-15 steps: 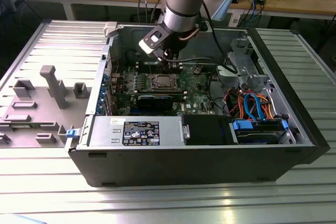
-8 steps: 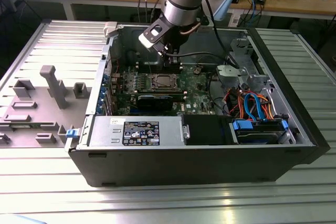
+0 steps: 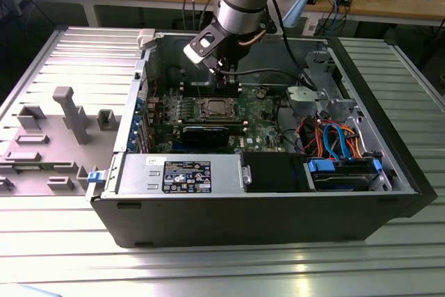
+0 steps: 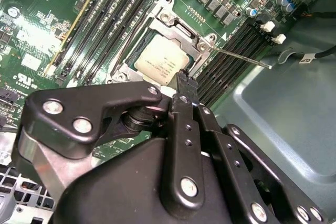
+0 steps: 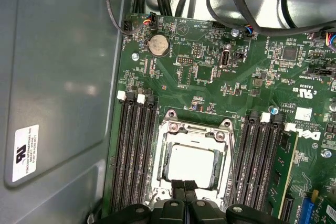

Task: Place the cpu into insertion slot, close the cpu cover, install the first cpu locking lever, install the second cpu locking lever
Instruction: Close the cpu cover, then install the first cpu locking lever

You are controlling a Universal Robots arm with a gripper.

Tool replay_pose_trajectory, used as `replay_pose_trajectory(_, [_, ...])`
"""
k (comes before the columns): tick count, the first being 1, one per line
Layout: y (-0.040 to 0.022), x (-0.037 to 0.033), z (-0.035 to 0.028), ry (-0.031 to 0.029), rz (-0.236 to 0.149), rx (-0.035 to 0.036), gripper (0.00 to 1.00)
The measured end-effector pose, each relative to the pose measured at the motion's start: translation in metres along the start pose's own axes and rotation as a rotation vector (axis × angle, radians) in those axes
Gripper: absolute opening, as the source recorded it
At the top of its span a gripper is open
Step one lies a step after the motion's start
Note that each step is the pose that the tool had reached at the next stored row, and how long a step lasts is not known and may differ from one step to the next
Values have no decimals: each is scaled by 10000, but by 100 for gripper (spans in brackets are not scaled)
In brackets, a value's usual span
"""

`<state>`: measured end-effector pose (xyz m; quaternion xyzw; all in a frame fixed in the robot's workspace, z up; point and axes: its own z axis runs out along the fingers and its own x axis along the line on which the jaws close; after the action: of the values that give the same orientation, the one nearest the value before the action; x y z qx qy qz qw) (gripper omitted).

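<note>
1. An open desktop computer case of dark sheet metal lies on its side on a ribbed, silvery metal table.
2. The arm reaches down into the case over a glossy green circuit board studded with tiny components.
3. The cpu is a small, flat square with a smooth, pale silver-grey metal top. It carries faint print too small to read.
4. It sits flat in the insertion slot, whose dark edge shows around the chip, near the middle of the board.
5. The cpu cover, a thin silvery metal frame with a cut-out centre, lies down over the chip's edges.
6. In the second wrist view a locking lever, a thin bright wire rod, sticks out sideways from the socket over the slots beside it.
7. Long, narrow black memory slots with white end clips flank the socket on both sides.
8. The gripper is matt black with bolted links. Its two fingertips are pressed together right at the socket's edge, just beside the chip. They pinch nothing.
9. A round silver coin battery sits on the board.
10. A white label with black print is stuck to the smooth grey case wall.
</note>
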<state>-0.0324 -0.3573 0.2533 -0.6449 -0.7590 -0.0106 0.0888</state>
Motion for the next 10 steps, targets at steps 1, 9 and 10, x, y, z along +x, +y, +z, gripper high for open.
replay_pose_trajectory(1, [0,0,0,-1,1,0,11])
replay_pose_trajectory(9, [0,0,0,-17,-170,26,11])
replay_pose_trajectory(10, [0,0,-1,-25,-248,38,11])
